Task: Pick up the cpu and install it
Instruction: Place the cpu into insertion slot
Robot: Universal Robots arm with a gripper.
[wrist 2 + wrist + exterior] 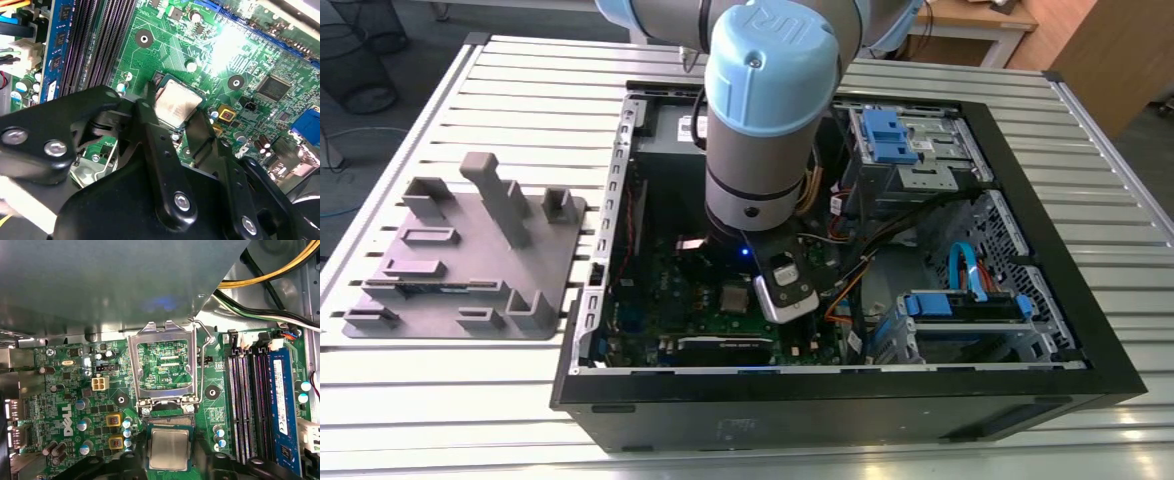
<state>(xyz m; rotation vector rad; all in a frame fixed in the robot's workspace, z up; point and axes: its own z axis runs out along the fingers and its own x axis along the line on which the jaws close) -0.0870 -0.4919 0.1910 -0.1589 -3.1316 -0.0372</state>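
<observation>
- Arm's gripper point(171, 111) hangs inside an open PC. Its black fingers point(150, 132) are closing on two opp. edges of the cpu point(178, 101), not pinching it yet.
- Cpu is at the socket point(170, 421), level w/ the board. Fully seated or a hair above, can't tell.
- Pick-up isn't done yet. The load frame point(163, 331) is flipped open just beside the socket w/ its wire lever point(201, 365) up, so the chip isn't clamped yet.
- Around them lies the green motherboard point(75, 390), w/ dark memory slots point(245, 400) and one blue stick point(280, 405) in place.
- The black PC case point(1107, 385) holds the board, blue drive cages point(901, 135) & loose cables point(958, 262).
- Beyond, at the exterior view's left, a grey parts tray point(554, 260) sits on the slatted table point(400, 430). A thin green strip point(447, 287) lies in one slot.
</observation>
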